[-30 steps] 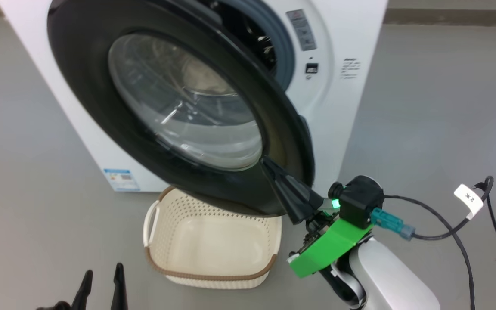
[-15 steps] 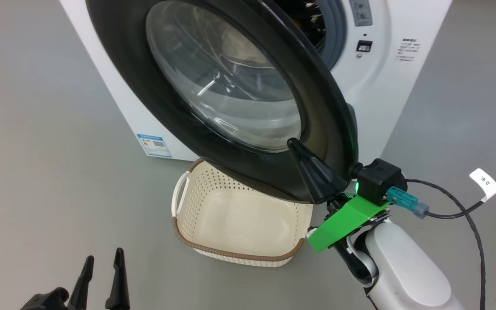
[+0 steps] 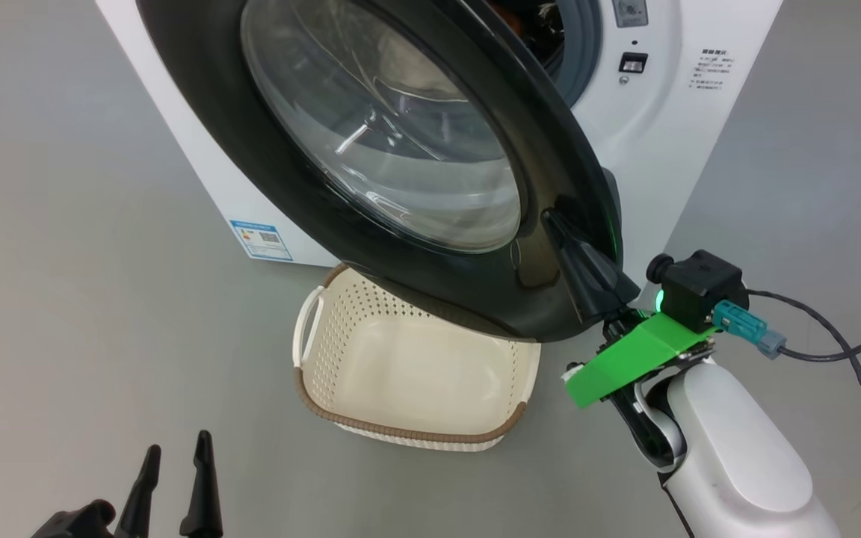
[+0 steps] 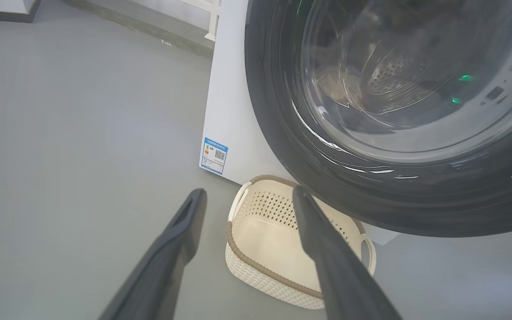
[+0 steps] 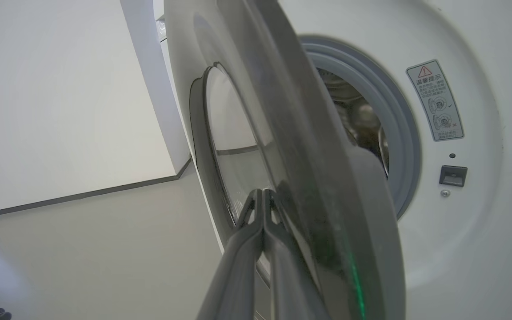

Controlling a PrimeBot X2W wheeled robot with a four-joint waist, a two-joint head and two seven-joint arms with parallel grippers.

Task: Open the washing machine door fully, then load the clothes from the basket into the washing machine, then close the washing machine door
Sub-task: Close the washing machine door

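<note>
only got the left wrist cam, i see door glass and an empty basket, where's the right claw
observer: the right claw is shut, its tips lying on the outer face of the washing machine door, near the free edge. It looks like it's touching.
operator: so is the door latched or ajar
observer: ajar. The right wrist view shows a gap between the door's edge and the grey gasket, with the steel drum visible through it.
</note>
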